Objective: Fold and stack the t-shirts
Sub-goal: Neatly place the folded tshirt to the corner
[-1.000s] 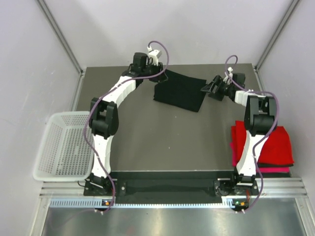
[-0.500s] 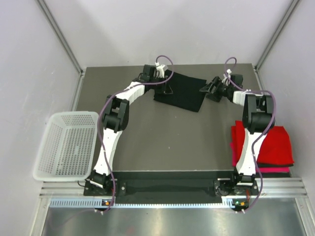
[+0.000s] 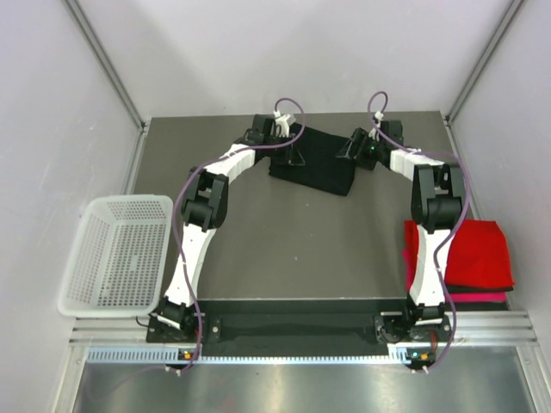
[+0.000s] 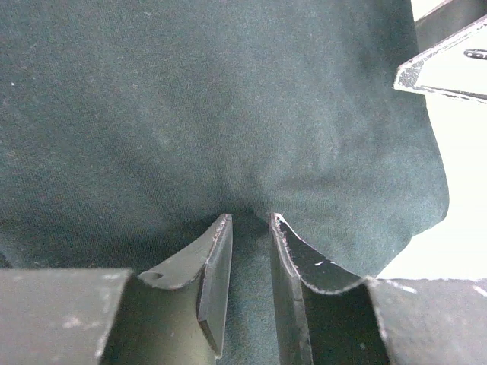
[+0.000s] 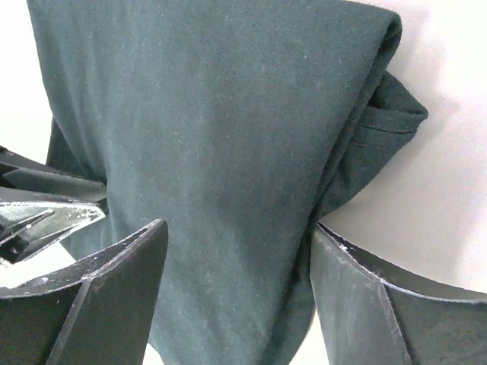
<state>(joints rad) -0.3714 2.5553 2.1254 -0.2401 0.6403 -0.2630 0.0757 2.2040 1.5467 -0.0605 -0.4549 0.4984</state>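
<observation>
Basket (image 3: 112, 258): white mesh, at the left edge of the surface (image 3: 284, 249), well apart from both claws.
Open room: the grey middle of the surface, between the black t-shirt (image 3: 320, 168) and the arm bases.
Left claw (image 4: 247, 243): fingers nearly together, not yet pinching, on the black t-shirt's left side.
Black t-shirt: folded, far centre of the surface.
Right claw (image 5: 236, 266): fingers wide apart, straddling the shirt's folded right edge.
Right edge: 1 red t-shirt (image 3: 482, 249) folded on 1 magenta t-shirt (image 3: 482, 298), just beside the right arm.
</observation>
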